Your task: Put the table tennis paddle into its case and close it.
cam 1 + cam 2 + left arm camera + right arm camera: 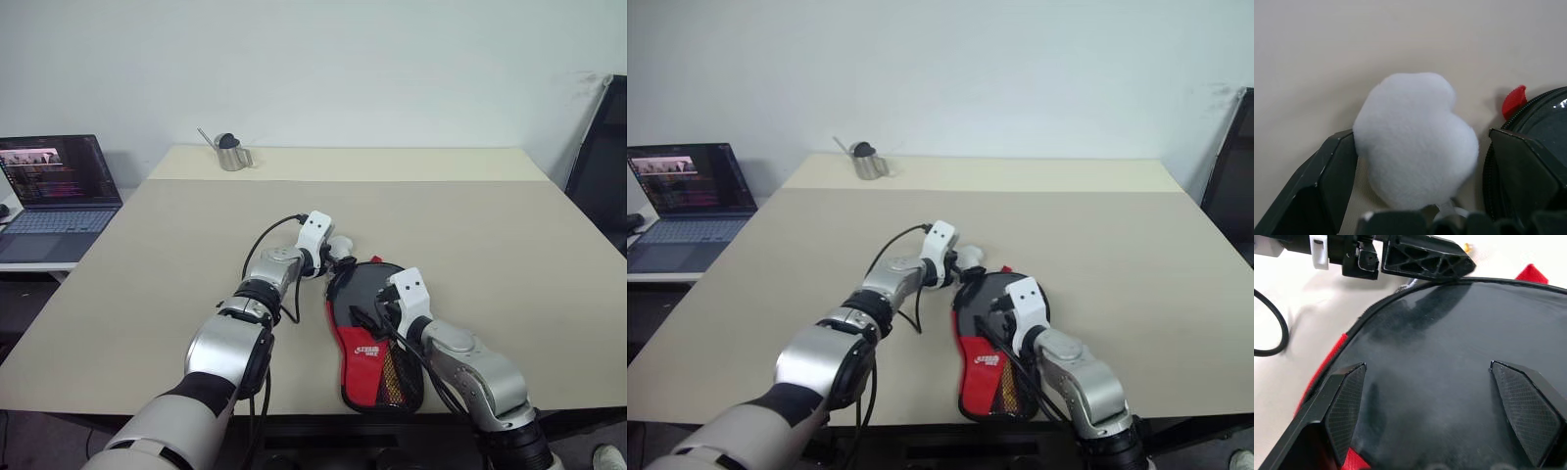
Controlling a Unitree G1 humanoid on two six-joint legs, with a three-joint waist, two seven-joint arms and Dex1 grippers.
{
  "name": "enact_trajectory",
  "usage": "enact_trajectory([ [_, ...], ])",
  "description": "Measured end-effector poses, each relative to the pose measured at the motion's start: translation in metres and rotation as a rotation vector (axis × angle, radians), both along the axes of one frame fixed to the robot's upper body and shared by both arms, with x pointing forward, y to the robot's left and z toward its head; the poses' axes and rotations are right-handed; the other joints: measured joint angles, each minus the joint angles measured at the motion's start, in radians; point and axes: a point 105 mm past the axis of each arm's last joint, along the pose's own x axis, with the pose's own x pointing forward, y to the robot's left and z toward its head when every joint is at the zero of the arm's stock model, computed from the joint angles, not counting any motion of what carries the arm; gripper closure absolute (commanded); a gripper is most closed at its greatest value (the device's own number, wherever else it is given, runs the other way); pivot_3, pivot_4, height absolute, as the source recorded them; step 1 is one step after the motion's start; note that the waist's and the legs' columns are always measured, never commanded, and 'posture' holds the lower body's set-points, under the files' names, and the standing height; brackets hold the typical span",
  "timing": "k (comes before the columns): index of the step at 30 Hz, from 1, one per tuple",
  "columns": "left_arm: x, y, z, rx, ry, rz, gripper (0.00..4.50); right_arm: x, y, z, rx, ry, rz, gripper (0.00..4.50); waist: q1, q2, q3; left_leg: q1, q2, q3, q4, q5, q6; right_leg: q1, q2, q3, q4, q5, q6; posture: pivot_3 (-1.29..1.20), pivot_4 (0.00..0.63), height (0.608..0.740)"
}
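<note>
Taking the black paddle-shaped fabric case with its red panel, white lettering and mesh as the landmark: it lies flat on the wide beige bench, near the front edge, its round end pointing away and its narrow end toward the front edge.

Far to the left of the case, past the bench's edge, an open laptop with a lit screen sits on a lower grey surface. Behind the case and to its left, near the far edge of the bench, stands a small metal watering can with a thin spout.

Just left of the case's round end, the left end effector is released, its black fingers spread on either side of a white fluffy pompom; one finger sits right at the case's zipped rim, beside a small red tab.

Over the case's round end, the right end effector is released too, fingers wide apart above the glossy black surface. I cannot tell whether the table tennis paddle is inside the case.
</note>
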Motion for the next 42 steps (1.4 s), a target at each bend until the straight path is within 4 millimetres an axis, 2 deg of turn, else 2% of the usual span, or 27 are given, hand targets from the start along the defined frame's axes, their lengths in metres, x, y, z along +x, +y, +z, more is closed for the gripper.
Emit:
enact_trajectory([
  [2, 0.000, 0.000, -0.001, 0.001, 0.001, 0.000, 0.95, -0.002, -0.001, 0.000, -0.001, -0.001, -0.003, 0.00, 0.000, 0.000, 0.000, 0.000, 0.000, 0.000, 0.000, 0.000, 0.000, 0.000, 0.000, 0.000, 0.000, 0.000, 0.000, 0.00, 0.150, 0.740],
  [8, -0.002, 0.000, -0.008, 0.012, 0.018, 0.007, 3.09, -0.006, -0.003, -0.002, 0.009, -0.025, -0.017, 0.00, 0.000, 0.000, 0.000, 0.000, 0.000, 0.000, 0.000, 0.000, 0.000, 0.000, 0.000, 0.000, 0.000, 0.000, 0.000, 0.00, 0.150, 0.740],
  [12, -0.001, 0.001, -0.008, 0.005, 0.015, 0.020, 4.16, -0.006, -0.003, -0.003, -0.030, -0.110, -0.010, 0.00, 0.000, 0.000, 0.000, 0.001, 0.000, 0.000, 0.000, 0.000, 0.000, 0.001, 0.000, 0.000, 0.000, 0.000, 0.001, 0.00, 0.150, 0.740],
  [17, -0.002, -0.001, -0.009, 0.004, 0.017, 0.018, 4.24, -0.004, -0.005, -0.010, 0.016, -0.057, 0.005, 0.00, 0.000, 0.000, 0.000, 0.005, 0.000, 0.000, 0.000, 0.000, 0.000, 0.005, 0.000, 0.000, 0.000, 0.001, 0.001, 0.00, 0.150, 0.740],
  [26, -0.004, -0.006, -0.010, 0.025, 0.015, -0.025, 4.24, 0.003, -0.014, -0.012, -0.017, -0.013, -0.017, 0.00, 0.000, -0.005, -0.003, 0.006, 0.000, 0.000, 0.001, 0.000, 0.000, 0.007, 0.000, 0.000, -0.001, 0.001, 0.002, 0.00, 0.150, 0.740],
  [33, -0.004, -0.027, -0.001, 0.116, -0.066, -0.085, 4.24, 0.002, -0.015, -0.016, -0.034, -0.002, -0.025, 0.00, 0.001, -0.007, -0.004, 0.006, -0.001, 0.000, 0.001, 0.000, 0.000, 0.008, -0.001, 0.000, -0.002, 0.001, 0.002, 0.00, 0.150, 0.740],
  [42, 0.000, -0.037, 0.006, 0.177, -0.132, -0.058, 4.24, -0.003, -0.016, -0.017, -0.029, 0.010, -0.043, 0.00, 0.004, -0.007, -0.004, 0.006, -0.001, -0.001, 0.001, 0.000, 0.000, 0.009, -0.001, 0.000, -0.004, 0.002, 0.003, 0.00, 0.150, 0.740],
])
